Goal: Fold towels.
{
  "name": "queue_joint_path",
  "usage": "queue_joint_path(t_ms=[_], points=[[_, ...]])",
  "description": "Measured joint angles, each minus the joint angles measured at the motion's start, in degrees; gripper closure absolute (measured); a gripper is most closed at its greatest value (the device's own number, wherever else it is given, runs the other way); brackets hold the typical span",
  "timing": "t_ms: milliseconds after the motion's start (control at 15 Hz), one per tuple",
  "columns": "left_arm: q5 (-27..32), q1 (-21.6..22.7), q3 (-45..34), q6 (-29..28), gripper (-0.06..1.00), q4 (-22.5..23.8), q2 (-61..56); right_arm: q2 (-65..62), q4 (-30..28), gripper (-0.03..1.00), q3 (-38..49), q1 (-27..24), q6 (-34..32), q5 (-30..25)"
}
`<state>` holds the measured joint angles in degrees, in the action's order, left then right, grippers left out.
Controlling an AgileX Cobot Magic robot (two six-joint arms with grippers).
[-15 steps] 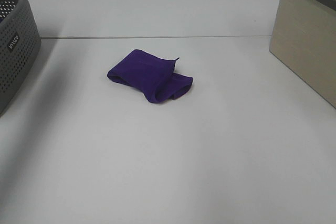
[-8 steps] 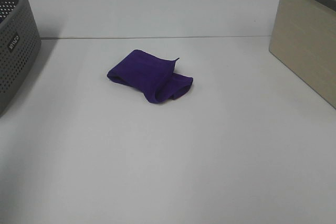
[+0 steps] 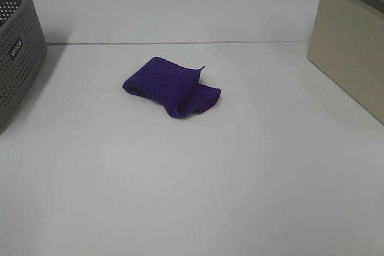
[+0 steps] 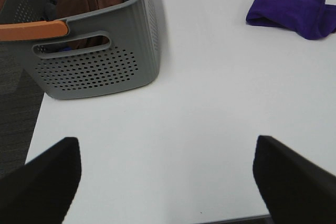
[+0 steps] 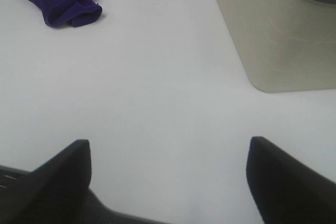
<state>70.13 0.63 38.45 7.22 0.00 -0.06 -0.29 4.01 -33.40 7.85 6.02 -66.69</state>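
Note:
The deep purple towel (image 3: pixel 171 87) lies bunched and loosely folded on the white table, a little left of centre and toward the back. It also shows in the left wrist view (image 4: pixel 294 10) and the right wrist view (image 5: pixel 59 1). No white tag shows. Neither arm appears in the exterior high view. My left gripper (image 4: pixel 167 174) is open and empty over the table's near left edge, far from the towel. My right gripper (image 5: pixel 168 174) is open and empty over the table's near right part, also far from the towel.
A grey perforated basket (image 3: pixel 17 52) stands at the left edge; in the left wrist view (image 4: pixel 94 61) it holds brown and blue cloths. A beige bin (image 3: pixel 354 40) with a dark rim stands at the right, also in the right wrist view (image 5: pixel 278 30).

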Motion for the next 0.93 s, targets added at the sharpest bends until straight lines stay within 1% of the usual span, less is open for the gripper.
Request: queue_joint_path(t_ms=[67,133,200,333,400,533,600,733,800,933], points=[[-0.06,0.00,-0.34,-0.23,0.13,-0.74,-0.23,0.00,0.17,0.17,0.86,0.00,0.34,1.26],[-0.06,0.00,-1.38,0.11,0.13,-1.55,-0.23,0.00,0.29,0.18,2.86,0.00,0.69,4.35],[-0.06,0.00,-3.04,0.40,0.13,-1.55,-0.23,0.00,0.34,0.18,4.07,0.00,0.69,5.16],[-0.97,0.00,-6.53,1.20,0.13,-2.69,-0.23,0.00,0.40,0.18,4.64,0.00,0.69,5.56],[-3.50,0.00,-7.10,1.38,0.13,-3.04,-0.29,0.00,0.40,0.18,4.64,0.00,0.69,5.73],[-5.56,0.00,-7.51,1.38,0.13,-3.44,-0.29,0.00,0.52,0.18,4.64,-0.40,0.69,5.73],[-7.56,0.00,-8.42,1.38,0.13,-3.55,-0.29,0.00,1.09,0.18,4.64,-2.01,0.69,5.73],[-9.28,0.00,-9.34,1.38,0.13,-3.78,-0.29,0.00,1.60,0.18,4.64,-6.76,0.69,5.73],[-9.68,0.00,-9.34,1.38,0.13,-3.72,-0.29,0.00,1.66,0.18,4.64,-7.96,0.69,5.73],[-9.74,0.00,-9.34,1.38,0.13,-3.84,-0.29,0.00,1.72,0.18,4.64,-8.48,0.69,5.73]])
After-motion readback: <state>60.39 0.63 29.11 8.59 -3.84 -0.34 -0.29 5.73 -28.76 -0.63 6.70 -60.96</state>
